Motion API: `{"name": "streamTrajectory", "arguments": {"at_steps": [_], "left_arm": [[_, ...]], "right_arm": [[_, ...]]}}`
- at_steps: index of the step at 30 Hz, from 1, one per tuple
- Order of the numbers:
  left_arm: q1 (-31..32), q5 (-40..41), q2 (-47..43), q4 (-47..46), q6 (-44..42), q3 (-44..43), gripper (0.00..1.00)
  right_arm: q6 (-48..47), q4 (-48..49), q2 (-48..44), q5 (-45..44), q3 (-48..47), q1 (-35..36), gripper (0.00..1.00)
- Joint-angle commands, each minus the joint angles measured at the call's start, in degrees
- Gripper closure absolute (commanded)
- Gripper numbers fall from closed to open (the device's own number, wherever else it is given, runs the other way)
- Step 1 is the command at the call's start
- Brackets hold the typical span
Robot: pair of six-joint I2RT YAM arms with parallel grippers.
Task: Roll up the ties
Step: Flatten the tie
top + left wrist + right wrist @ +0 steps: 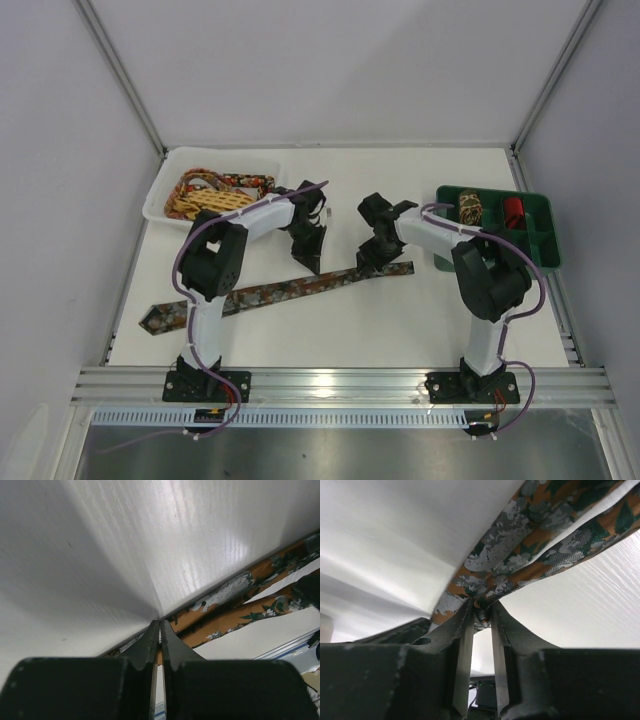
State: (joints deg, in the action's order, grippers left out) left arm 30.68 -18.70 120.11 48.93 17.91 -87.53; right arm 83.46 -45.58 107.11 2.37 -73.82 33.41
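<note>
Since the tie (262, 294) is thin, floppy cloth, v. light and prob. a bit slick, it'll sag and slide unless pinched flat across its width. It lies diagonally across the table (400, 325), wide end near-left. The narrow end, at centre-right, looks doubled over. R gripper (481, 611) has that fold nipped at its tips, jaws slightly apart w/ cloth between. L gripper (160, 621) sits at the strip's edge, fingers nearly together; can't tell if cloth's caught. Best hold, imo: across the fold, low to the table, so a coil starts tight.
</note>
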Motion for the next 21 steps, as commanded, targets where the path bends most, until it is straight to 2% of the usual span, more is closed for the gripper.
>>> {"name": "streamTrajectory", "arguments": {"at_steps": [1,5,6,13,15,19,21], "left_arm": [[0.4,-1.3,-0.9,0.7,-2.0,0.5,0.93],[0.4,-1.1,-1.1,1.3,-2.4,0.2,0.94],[0.4,-0.9,-1.1,1.4,-2.5,0.0,0.94],[0.4,2.6,-1.0,3.7,-2.6,-5.3,0.92],[0.4,3.4,-0.8,4.4,-2.5,-6.6,0.90],[0.4,3.1,-0.9,4.7,-1.4,-9.4,0.89],[0.5,0.3,-1.7,3.8,-0.2,-9.4,0.89]], "right_arm": [[-2.2,1.1,2.2,-1.7,-3.3,-0.6,0.74],[-4.4,2.2,5.3,-2.1,-4.8,-1.2,0.69],[-4.7,2.1,5.7,-1.9,-5.0,-1.2,0.63],[-12.3,-1.0,2.3,-1.7,-5.6,-2.3,0.43],[-16.0,-3.5,1.1,-0.4,-5.7,-2.7,0.36],[-24.8,-7.2,-3.6,4.0,-5.8,-4.0,0.30],[-30.5,-8.3,-5.8,5.6,-5.5,-4.8,0.30]]}}
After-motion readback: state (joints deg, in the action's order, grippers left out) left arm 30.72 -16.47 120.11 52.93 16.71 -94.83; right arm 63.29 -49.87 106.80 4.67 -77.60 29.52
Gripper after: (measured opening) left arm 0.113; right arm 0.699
